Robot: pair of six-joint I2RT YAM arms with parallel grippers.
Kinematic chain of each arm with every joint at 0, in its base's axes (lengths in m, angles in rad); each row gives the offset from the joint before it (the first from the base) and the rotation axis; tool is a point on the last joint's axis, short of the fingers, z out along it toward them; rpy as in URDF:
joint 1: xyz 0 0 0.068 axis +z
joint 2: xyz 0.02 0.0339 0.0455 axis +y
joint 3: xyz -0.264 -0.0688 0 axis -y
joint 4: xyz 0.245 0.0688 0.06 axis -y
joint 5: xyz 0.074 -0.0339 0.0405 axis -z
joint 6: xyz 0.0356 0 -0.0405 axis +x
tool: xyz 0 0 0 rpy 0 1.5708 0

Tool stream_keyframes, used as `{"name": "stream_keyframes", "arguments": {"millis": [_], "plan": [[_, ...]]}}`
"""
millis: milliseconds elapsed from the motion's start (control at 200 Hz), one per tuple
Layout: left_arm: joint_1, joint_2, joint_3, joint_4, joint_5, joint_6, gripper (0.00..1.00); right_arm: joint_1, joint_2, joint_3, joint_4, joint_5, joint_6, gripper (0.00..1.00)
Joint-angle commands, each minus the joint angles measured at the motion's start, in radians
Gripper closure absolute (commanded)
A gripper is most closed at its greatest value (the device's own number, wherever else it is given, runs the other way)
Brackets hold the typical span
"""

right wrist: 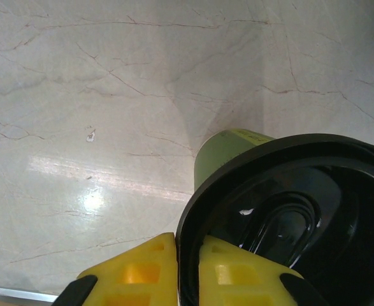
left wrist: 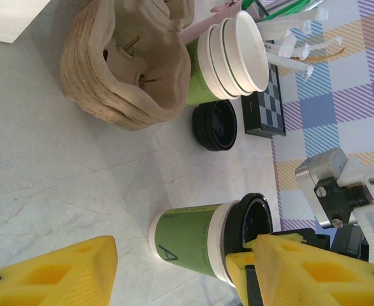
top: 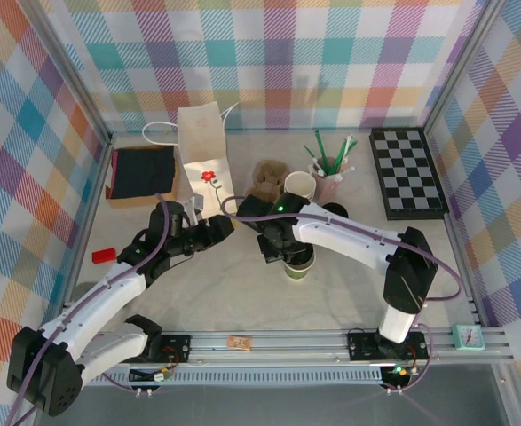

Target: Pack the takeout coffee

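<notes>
Starting nearest the arm bases, the takeout coffee stands upright on the table, about mid-table and slightly right of centre. The right gripper is pinching the edge of its black lid: one yellow finger sits outside the rim and the other in the lid's recess, with the plastic lip squeezed between them. Just to the left, the left gripper hangs with its fingers spread, holding nothing, aimed at the cup's green side. Behind the cup lie a loose black lid, a stack of cups and pulp carriers. Farther back sits the paper bag, the likely destination. The cup probably handles as light and thin-walled, easily crushed, and whether it is filled cannot be told. A press-fit lid may pop off under load, so the lip hold looks risky. Gripping the body just under the stiff rim seems safer, with the cup kept upright.
</notes>
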Motion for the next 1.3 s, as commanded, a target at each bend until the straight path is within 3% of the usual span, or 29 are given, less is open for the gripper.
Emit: {"name": "stream_keyframes", "arguments": {"millis": [0,135,205,305,435,530,665,830,1296], "plan": [[0.012,-0.025,0.019,-0.031,0.005,0.019,0.41,0.008,-0.042,0.031,-0.011,0.007,0.008,0.89],[0.012,-0.050,0.034,0.013,0.035,0.018,0.40,0.006,-0.145,0.024,0.018,-0.027,-0.001,0.89],[0.012,-0.059,0.045,0.064,0.074,0.008,0.37,-0.017,-0.254,-0.014,0.099,-0.103,-0.015,0.89],[0.008,-0.067,0.050,0.215,0.161,-0.047,0.35,-0.109,-0.471,-0.134,0.324,-0.335,-0.026,0.88],[0.003,-0.067,0.051,0.493,0.241,-0.187,0.31,-0.317,-0.734,-0.307,0.695,-0.727,0.078,0.86],[-0.006,-0.025,0.081,0.706,0.273,-0.301,0.30,-0.439,-0.792,-0.309,0.835,-0.903,0.151,0.86],[-0.058,0.081,0.160,0.993,0.289,-0.450,0.29,-0.514,-0.780,-0.297,1.086,-1.066,0.305,0.86],[-0.150,0.194,0.291,1.110,0.299,-0.485,0.29,-0.535,-0.718,-0.283,1.428,-1.151,0.516,0.86],[-0.204,0.259,0.303,1.253,0.257,-0.558,0.30,-0.538,-0.607,-0.255,1.920,-1.179,0.818,0.86]]}}
